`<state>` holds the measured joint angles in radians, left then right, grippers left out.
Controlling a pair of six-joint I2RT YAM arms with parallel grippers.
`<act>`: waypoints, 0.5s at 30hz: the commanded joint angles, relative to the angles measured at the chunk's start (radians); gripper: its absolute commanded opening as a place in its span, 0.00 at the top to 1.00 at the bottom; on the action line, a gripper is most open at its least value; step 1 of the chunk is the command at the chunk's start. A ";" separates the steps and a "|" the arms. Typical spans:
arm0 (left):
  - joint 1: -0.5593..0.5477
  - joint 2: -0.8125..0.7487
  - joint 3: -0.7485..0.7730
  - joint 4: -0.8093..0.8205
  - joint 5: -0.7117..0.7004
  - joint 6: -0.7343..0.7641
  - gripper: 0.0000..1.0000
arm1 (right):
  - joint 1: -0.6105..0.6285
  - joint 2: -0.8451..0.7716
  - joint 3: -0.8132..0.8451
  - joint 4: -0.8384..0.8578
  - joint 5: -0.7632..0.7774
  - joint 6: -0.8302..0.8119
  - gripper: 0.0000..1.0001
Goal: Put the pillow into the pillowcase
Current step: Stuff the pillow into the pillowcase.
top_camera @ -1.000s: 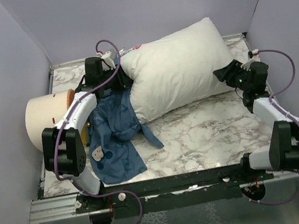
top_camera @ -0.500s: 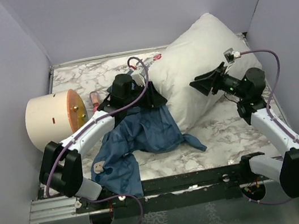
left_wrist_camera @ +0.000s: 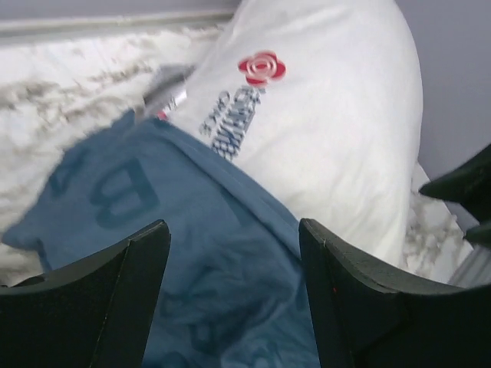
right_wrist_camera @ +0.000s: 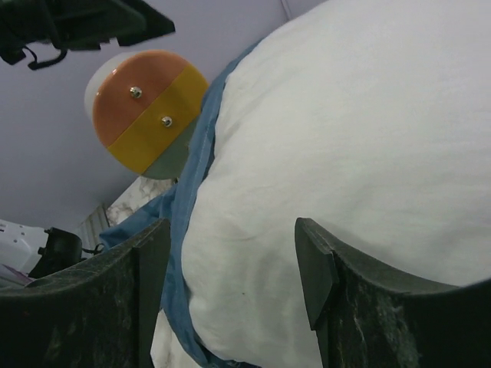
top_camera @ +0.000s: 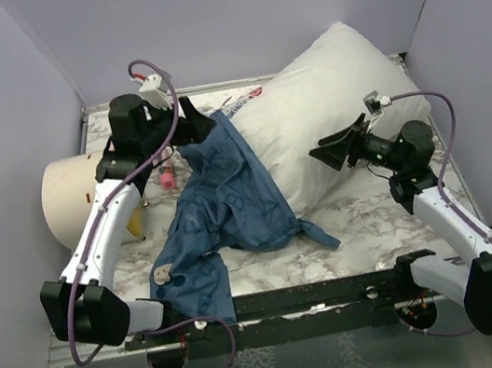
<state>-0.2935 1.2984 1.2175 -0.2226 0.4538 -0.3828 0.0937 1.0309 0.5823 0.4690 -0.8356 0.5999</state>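
The white pillow (top_camera: pixel 331 99) lies slanted at the back right, its red logo (left_wrist_camera: pixel 261 67) and dark text at the left end. The blue pillowcase (top_camera: pixel 221 202) is draped against that end and trails down toward the front left. In the left wrist view the pillowcase (left_wrist_camera: pixel 192 253) spreads under the fingers and overlaps the pillow (left_wrist_camera: pixel 337 130). My left gripper (top_camera: pixel 199 128) (left_wrist_camera: pixel 234 234) hovers open over the pillowcase's upper edge. My right gripper (top_camera: pixel 331 153) (right_wrist_camera: pixel 234 230) is open, pointing at the pillow's (right_wrist_camera: pixel 345 146) front side, with the pillowcase's edge (right_wrist_camera: pixel 192 184) to its left.
A cream cylinder (top_camera: pixel 78 193) with an orange, yellow and green end face (right_wrist_camera: pixel 149 111) lies on its side at the left. A small pink and silver object (top_camera: pixel 166 176) sits beside it. Purple walls enclose the marble table (top_camera: pixel 366 221) on three sides.
My left gripper swung to the middle, then back to the rear left, and opened wide. The pillowcase now hangs against the pillow's left end. The pillow shifted right, and my right gripper moved left and opened wider.
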 commanded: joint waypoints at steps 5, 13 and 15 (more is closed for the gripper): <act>0.061 0.333 0.305 0.178 0.197 0.037 0.24 | 0.002 -0.064 -0.076 -0.061 0.221 0.090 0.22; 0.057 0.718 0.550 0.424 0.317 -0.186 0.13 | -0.008 -0.355 -0.260 -0.158 0.661 0.339 0.00; 0.044 0.776 0.578 0.469 0.339 -0.216 0.11 | -0.008 -0.407 -0.290 -0.197 0.766 0.394 0.00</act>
<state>-0.2340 1.9930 1.7283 0.0788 0.6849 -0.4847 0.0902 0.7166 0.3500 0.3500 -0.3748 0.8379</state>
